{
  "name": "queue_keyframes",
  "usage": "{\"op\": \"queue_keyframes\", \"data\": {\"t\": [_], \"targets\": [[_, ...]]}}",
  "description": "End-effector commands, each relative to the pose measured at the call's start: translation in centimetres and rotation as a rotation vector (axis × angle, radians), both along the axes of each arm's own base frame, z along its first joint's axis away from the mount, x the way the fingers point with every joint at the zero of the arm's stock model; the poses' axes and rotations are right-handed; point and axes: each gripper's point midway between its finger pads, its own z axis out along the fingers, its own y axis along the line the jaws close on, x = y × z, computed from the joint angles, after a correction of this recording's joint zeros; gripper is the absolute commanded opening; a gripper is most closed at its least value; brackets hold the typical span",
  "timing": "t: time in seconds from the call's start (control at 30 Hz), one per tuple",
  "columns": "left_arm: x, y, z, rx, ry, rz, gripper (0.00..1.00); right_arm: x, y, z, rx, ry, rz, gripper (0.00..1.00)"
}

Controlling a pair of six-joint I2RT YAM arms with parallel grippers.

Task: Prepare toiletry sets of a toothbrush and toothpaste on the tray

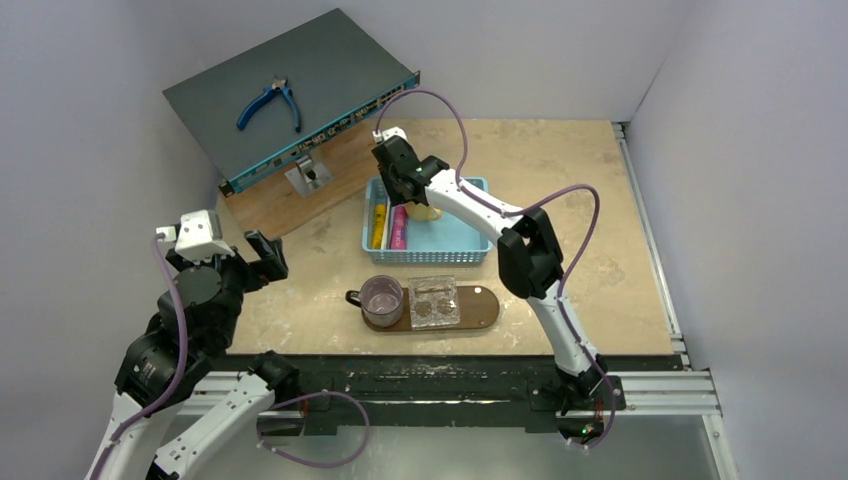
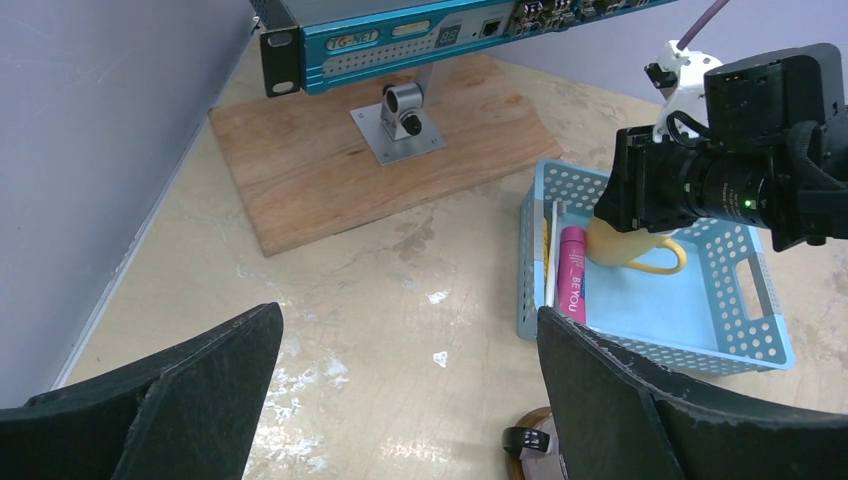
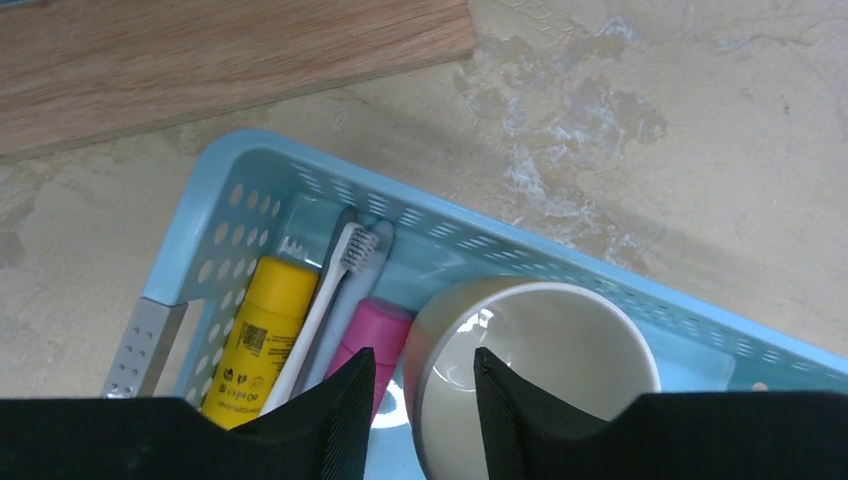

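**Right fingers** [image 3: 340, 420]: slightly apart, over the far part of the blue mesh basket [image 3: 215, 215]. They straddle the rim of the pale yellow mug [image 3: 540, 360], one finger outside its wall and one over its mouth. A gap shows on each side of the rim.

**Left fingers** [image 2: 200, 400]: spread wide over bare bench [image 2: 380, 290], nothing between them, well apart from the basket.

**Toothbrushes** [image 3: 335, 290]: two, lying side by side and lengthwise in the basket, heads toward its far wall. One is white, the other pale blue-grey. They lie between the two tubes, just left of the left-hand finger of the right arm and not between the fingers.

**Yellow toothpaste tube** [image 3: 255, 340]: lies flat along the basket's left wall, beside the white brush.

**Pink toothpaste tube** [image 3: 380, 330]: lies flat between the brushes and the mug, its lower part hidden behind the left-hand finger of the right arm.

**Tray** [image 1: 485, 305]: dark oval board on the bench, in front of the basket. It carries a purple-tinted cup [image 1: 382, 300] at its left end and a clear square container [image 1: 435, 300] at its middle. The right end is bare wood.

**Other items**: wooden board [image 1: 300, 190] on the far left of the bench, teal-fronted rack unit [image 1: 290, 90] above it, blue-handled pliers [image 1: 270, 103] on top of the unit.
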Motion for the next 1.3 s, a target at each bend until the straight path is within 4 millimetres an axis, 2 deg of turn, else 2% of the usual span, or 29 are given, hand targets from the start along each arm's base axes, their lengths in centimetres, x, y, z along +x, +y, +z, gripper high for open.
{"op": "queue_keyframes", "data": {"t": [0.0, 0.13, 0.43, 0.67, 0.87, 1.13, 1.27], "targets": [[0.6, -0.4, 0.6, 0.006, -0.018, -0.009, 0.98, 0.7, 0.9, 1.5, 0.047, -0.014, 0.018, 0.4], [0.6, -0.3, 0.6, 0.008, -0.017, -0.002, 0.98, 0.6, 0.9, 0.6, 0.036, 0.003, 0.028, 0.28], [0.5, -0.2, 0.7, 0.005, -0.021, -0.002, 0.98, 0.2, 0.6, 1.3, 0.042, 0.007, 0.04, 0.0], [0.4, -0.1, 0.7, 0.004, -0.025, 0.001, 0.98, -0.5, -0.1, 2.7, 0.047, -0.005, 0.03, 0.0], [0.3, 0.0, 0.9, 0.001, -0.032, 0.003, 0.98, -1.5, -1.2, 6.4, 0.082, -0.054, 0.041, 0.0], [0.4, -0.2, 0.8, 0.002, -0.028, -0.005, 0.98, -4.4, -2.4, 11.7, 0.162, -0.128, 0.099, 0.0], [0.4, -0.3, 0.8, 0.002, -0.027, -0.007, 0.98, -6.3, -3.4, 13.3, 0.165, -0.144, 0.122, 0.0]]}}
